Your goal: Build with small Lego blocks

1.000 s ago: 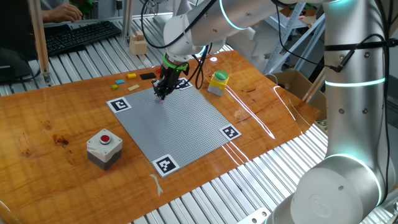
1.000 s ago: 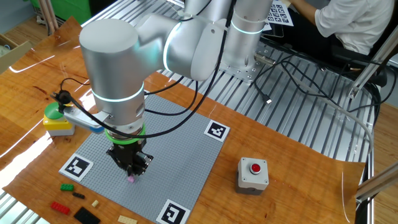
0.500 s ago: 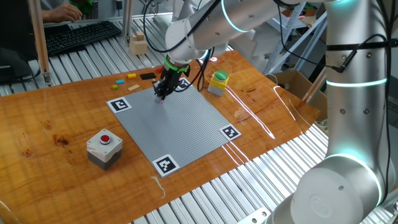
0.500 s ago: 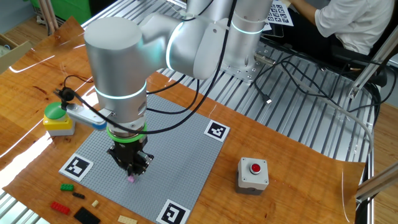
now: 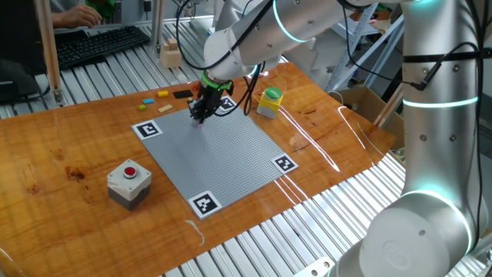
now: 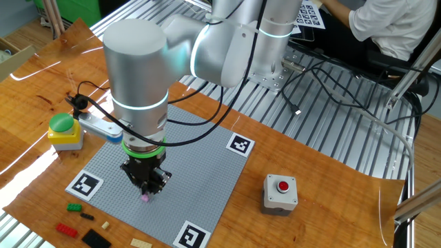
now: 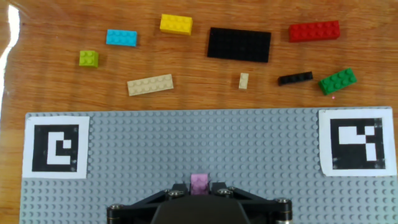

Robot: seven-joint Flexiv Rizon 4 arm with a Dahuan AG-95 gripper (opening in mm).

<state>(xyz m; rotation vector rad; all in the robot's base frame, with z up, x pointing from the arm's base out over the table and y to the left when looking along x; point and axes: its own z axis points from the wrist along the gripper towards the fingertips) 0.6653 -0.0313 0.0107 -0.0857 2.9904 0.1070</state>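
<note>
Pink Lego brick (image 7: 199, 183) sits on the grey baseplate (image 7: 186, 143) at my gripper (image 7: 199, 190) tips, grip state I cannot tell; I judge it light, rigid, slick plastic, best pinched across its short flat sides, pressed straight down.

bright even light, glare streaks on table (image 5: 323, 138)

A small pink brick (image 7: 199, 183) sits on the studded grey baseplate (image 7: 186, 149) near its edge. The other bricks lie flat and apart on the bare counter beyond that edge: lime (image 7: 89, 58), light blue (image 7: 121, 38), yellow (image 7: 176, 23), tan (image 7: 150, 84), a wide black plate (image 7: 239, 44), a tiny cream piece (image 7: 244, 80), a thin black strip (image 7: 295, 78), red (image 7: 314, 30) and green (image 7: 338, 81).
</note>
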